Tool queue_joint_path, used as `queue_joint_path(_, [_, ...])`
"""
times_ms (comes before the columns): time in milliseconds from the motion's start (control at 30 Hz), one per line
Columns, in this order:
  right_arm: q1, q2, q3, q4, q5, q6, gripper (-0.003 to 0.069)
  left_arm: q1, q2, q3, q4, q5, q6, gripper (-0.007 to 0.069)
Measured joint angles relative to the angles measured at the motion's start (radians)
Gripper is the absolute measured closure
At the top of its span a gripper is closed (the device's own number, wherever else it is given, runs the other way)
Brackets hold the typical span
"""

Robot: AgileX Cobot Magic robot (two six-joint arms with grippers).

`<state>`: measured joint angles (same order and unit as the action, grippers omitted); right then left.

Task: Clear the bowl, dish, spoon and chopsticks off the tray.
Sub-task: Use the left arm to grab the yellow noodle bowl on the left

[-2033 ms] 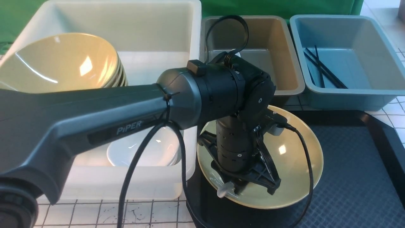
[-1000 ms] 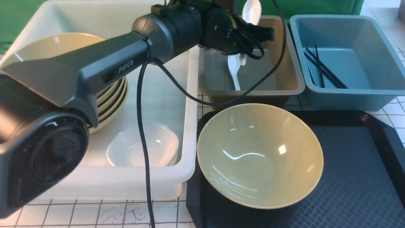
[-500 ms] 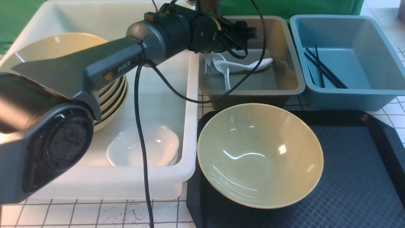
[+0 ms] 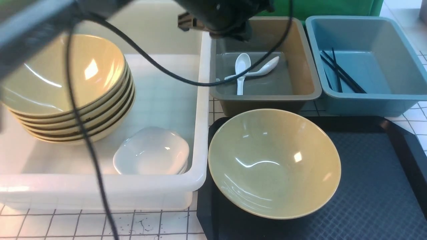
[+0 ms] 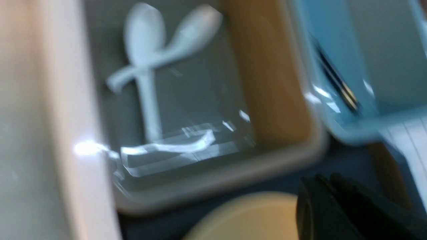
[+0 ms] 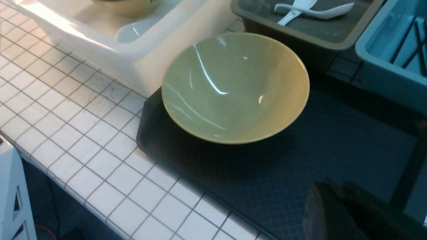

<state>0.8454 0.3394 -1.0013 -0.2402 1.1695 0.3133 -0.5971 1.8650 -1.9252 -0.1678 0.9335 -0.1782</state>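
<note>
The olive-yellow bowl [image 4: 273, 163] [image 6: 235, 86] sits upright at the left end of the black tray [image 4: 377, 186] [image 6: 300, 156]. The spoon [image 4: 265, 70] [image 5: 186, 36] lies in the grey bin, crossed over a second white spoon [image 4: 242, 65]. In the blue bin lie the black chopsticks [image 4: 338, 71] [image 5: 333, 83]. A white dish [image 4: 151, 155] rests in the white tub. My left gripper [image 5: 320, 176] hangs shut and empty above the gap between grey bin and bowl. My right gripper [image 6: 330, 184] is shut and empty over the tray's bare right part.
The white tub [image 4: 200, 100] holds a stack of several yellow bowls [image 4: 66, 90]. Behind the tray stand the grey bin [image 4: 302, 96] and the blue bin [image 4: 367, 100]. The left arm [image 4: 217, 15] and its cable [image 4: 83, 133] cross above the tub. White tiled counter [image 4: 66, 223] lies in front.
My left gripper let the spoon drop into the grey bin, then shut. The left arm has risen and drawn back from the bin. The bowl has not moved.
</note>
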Motion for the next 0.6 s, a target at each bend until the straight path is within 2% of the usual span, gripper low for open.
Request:
queue_joint_path(167, [0.0, -0.005, 0.0, -0.001, 0.001, -0.02, 0.0602, -0.137, -0.1, 0.097, -0.003, 0.089, 0.04, 0.0625])
queue_joint_path(267, [0.0, -0.025, 0.0, -0.01, 0.001, -0.025, 0.0602, -0.254, -0.123, 0.214, -0.003, 0.125, 0.077, 0.0625])
queue_joint_path(433, [0.0, -0.064, 0.0, -0.022, 0.002, -0.025, 0.0599, -0.387, -0.102, 0.396, -0.001, 0.087, 0.151, 0.0613])
queue_joint_path(600, [0.0, -0.084, -0.005, -0.023, 0.002, -0.025, 0.0592, -0.448, -0.06, 0.454, 0.003, -0.01, 0.246, 0.0424])
